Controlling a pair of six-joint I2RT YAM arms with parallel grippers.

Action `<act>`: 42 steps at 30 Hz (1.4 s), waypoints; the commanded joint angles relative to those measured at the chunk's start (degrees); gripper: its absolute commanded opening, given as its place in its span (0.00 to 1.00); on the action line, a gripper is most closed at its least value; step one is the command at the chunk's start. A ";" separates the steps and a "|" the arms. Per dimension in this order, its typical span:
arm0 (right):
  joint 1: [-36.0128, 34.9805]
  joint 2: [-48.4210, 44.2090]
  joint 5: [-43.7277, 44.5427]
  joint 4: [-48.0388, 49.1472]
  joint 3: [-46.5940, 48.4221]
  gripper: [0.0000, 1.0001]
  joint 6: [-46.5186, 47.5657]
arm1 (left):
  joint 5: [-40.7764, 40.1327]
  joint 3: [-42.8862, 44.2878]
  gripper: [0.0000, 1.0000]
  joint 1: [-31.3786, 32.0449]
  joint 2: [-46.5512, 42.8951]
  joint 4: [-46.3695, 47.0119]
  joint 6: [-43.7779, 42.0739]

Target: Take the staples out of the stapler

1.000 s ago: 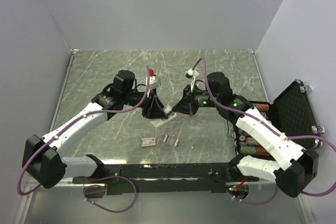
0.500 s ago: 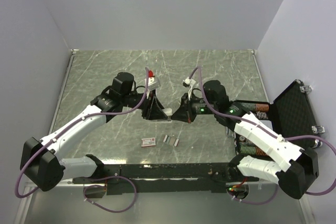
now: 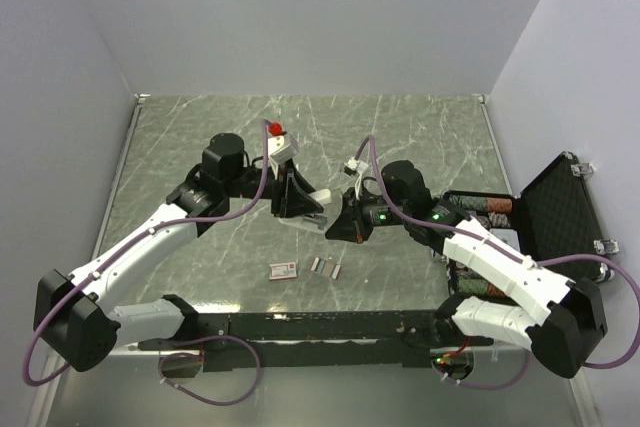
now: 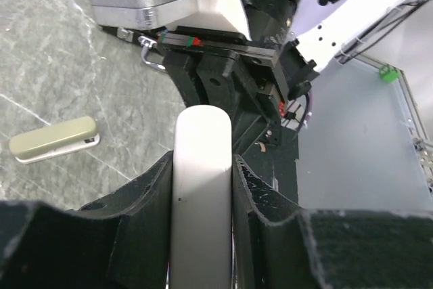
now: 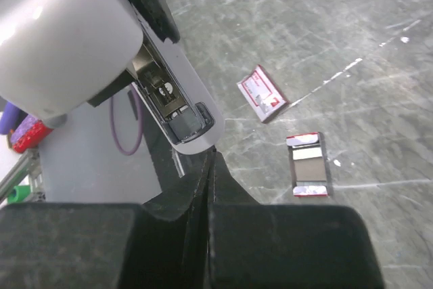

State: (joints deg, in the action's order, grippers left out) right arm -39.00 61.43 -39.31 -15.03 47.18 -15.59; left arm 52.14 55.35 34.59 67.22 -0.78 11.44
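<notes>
Two small flat boxes (image 3: 316, 265) on table (image 3: 200, 147), 6 o'clock of grippers. Mid-extraction: left gripper (image 4: 201, 160) clamped on stapler (image 4: 201, 214), aloft; right gripper (image 5: 211, 157) pinched shut, tip just under its open end. Calls for fine tip-to-channel alignment next.

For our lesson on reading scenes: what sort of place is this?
Probably a robotics test cell: a left arm and a right arm mounted at a marble-patterned table, plain pale walls boxing it in, an open black case alongside.

a small red-and-white flat box (image 3: 283, 269) lies on the green marbled table (image 3: 200, 137) near its front edge. at the table's right edge sits an open black case (image 3: 560, 202), lid raised, with rows of coloured chips (image 3: 485, 285) inside.
</notes>
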 commanded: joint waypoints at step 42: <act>-0.37 15.38 27.01 23.55 12.32 0.00 -7.87 | -46.69 -6.22 0.01 0.13 -0.51 13.08 20.37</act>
State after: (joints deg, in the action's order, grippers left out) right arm -39.13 76.12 -10.98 4.05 56.25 -22.48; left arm 5.96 49.17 34.59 68.42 7.84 29.67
